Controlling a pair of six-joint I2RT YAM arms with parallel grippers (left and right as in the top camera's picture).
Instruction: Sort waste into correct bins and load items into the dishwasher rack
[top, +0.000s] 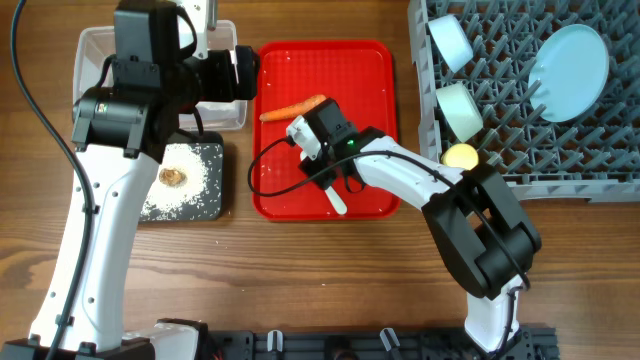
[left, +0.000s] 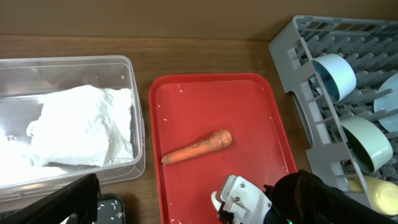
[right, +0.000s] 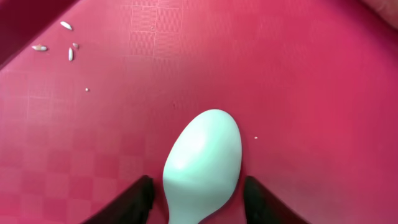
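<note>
The pale-green spoon (right: 202, 165) lies on the red tray (top: 370, 80), and its handle (top: 338, 203) sticks out behind my right gripper (top: 300, 132). The right gripper's fingers (right: 199, 199) are open on either side of the spoon's bowl. The orange carrot (top: 293, 108) lies on the tray just beyond it and also shows in the left wrist view (left: 198, 147). The white napkin (left: 81, 134) lies in the clear tub (top: 95, 45). My left gripper (top: 243, 73) hovers open and empty at the tub's right edge. Rice (top: 195, 190) and the brown lump (top: 172, 177) lie on the black tray (top: 212, 152).
The grey rack (top: 560, 185) on the right holds the light-blue plate (top: 570, 58), the light-blue bowl (top: 450, 40), the pale-green bowl (top: 460, 108) and the yellow cup (top: 460, 156). A few rice grains (right: 53, 43) lie on the red tray.
</note>
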